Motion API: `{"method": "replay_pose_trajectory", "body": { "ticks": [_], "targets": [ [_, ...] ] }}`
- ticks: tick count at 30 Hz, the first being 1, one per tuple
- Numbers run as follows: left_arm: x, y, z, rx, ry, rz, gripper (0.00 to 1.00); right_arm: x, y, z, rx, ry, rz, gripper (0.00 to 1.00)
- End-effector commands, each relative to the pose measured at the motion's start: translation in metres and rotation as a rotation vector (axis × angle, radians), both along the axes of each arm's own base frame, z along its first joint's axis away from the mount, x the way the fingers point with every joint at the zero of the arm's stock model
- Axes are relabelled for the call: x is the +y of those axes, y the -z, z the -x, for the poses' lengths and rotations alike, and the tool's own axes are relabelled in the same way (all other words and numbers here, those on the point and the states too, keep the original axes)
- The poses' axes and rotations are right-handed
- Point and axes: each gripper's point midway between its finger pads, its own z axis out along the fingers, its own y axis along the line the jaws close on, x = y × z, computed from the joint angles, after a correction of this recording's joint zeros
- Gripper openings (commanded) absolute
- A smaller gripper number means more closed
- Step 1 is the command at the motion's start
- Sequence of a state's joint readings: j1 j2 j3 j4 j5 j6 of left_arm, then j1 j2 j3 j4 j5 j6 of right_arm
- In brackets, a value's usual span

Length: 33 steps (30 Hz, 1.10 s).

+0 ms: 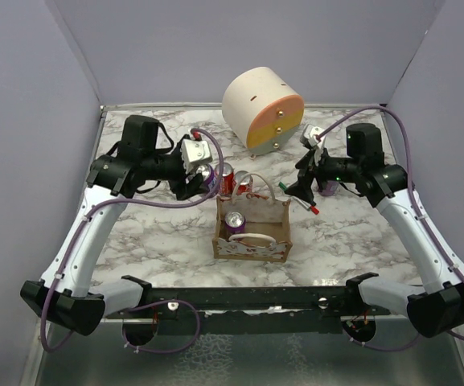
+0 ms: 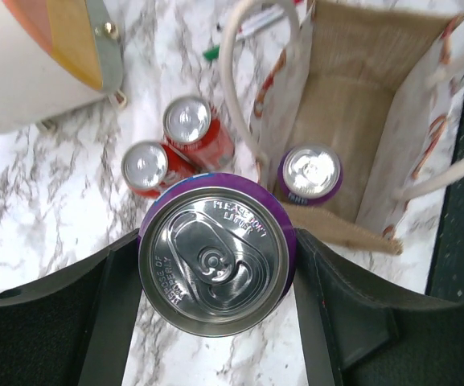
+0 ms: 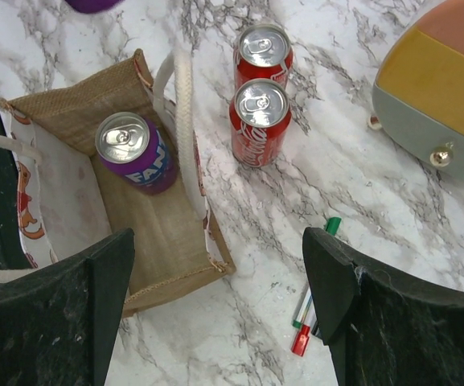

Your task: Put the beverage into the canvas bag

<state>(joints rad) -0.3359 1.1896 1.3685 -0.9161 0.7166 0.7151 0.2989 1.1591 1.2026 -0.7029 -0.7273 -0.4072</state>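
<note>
My left gripper is shut on a purple can and holds it upright above the table, just off the far left corner of the canvas bag. The tan bag stands open with white handles. A second purple can stands inside it, also seen from above. Two red cola cans stand on the table by the bag's far side. My right gripper is open and empty, hovering over the bag's right edge and the marble beside it.
A cream-and-orange round drawer box stands at the back centre. Several markers lie on the marble right of the bag. A purple object is partly hidden under the right arm. Grey walls close in the table.
</note>
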Motion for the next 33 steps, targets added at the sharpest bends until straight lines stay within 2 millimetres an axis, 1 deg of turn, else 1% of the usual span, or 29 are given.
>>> {"method": "replay_pose_trajectory", "body": {
  "ticks": [1, 3, 6, 7, 9, 13, 16, 19, 24, 30, 33],
  "targets": [
    [-0.029, -0.061, 0.013, 0.021, 0.048, 0.191, 0.00, -0.002, 0.004, 0.002, -0.022, -0.012, 0.002, 0.85],
    [-0.037, -0.070, 0.016, 0.033, 0.072, 0.216, 0.00, -0.003, 0.008, 0.001, -0.010, 0.001, 0.005, 0.85],
    [-0.050, -0.072, 0.019, 0.040, 0.118, 0.217, 0.00, -0.008, 0.007, -0.003, 0.016, 0.027, -0.022, 0.85],
    [-0.056, -0.071, 0.021, 0.043, 0.139, 0.214, 0.00, -0.008, 0.005, -0.004, 0.029, 0.028, -0.043, 0.85],
    [-0.066, -0.067, 0.023, 0.058, 0.173, 0.209, 0.00, -0.015, 0.003, -0.009, 0.043, 0.060, -0.068, 0.86],
    [-0.090, -0.059, 0.028, 0.076, 0.246, 0.199, 0.00, -0.031, 0.002, -0.020, 0.024, 0.145, -0.062, 0.86],
    [-0.106, -0.049, 0.031, 0.098, 0.289, 0.186, 0.00, -0.038, 0.001, -0.019, 0.017, 0.164, -0.074, 0.86],
    [-0.120, -0.034, 0.036, 0.113, 0.327, 0.162, 0.00, -0.042, -0.003, -0.018, 0.011, 0.174, -0.087, 0.87],
    [-0.143, -0.017, 0.045, 0.131, 0.390, 0.137, 0.00, -0.046, -0.009, -0.018, 0.011, 0.180, -0.109, 0.87],
    [-0.161, 0.010, 0.050, 0.143, 0.448, 0.110, 0.00, -0.049, -0.010, -0.017, 0.008, 0.185, -0.120, 0.87],
    [-0.167, 0.027, 0.051, 0.153, 0.472, 0.094, 0.00, -0.050, -0.010, -0.015, 0.009, 0.184, -0.127, 0.88]
  ]
}}
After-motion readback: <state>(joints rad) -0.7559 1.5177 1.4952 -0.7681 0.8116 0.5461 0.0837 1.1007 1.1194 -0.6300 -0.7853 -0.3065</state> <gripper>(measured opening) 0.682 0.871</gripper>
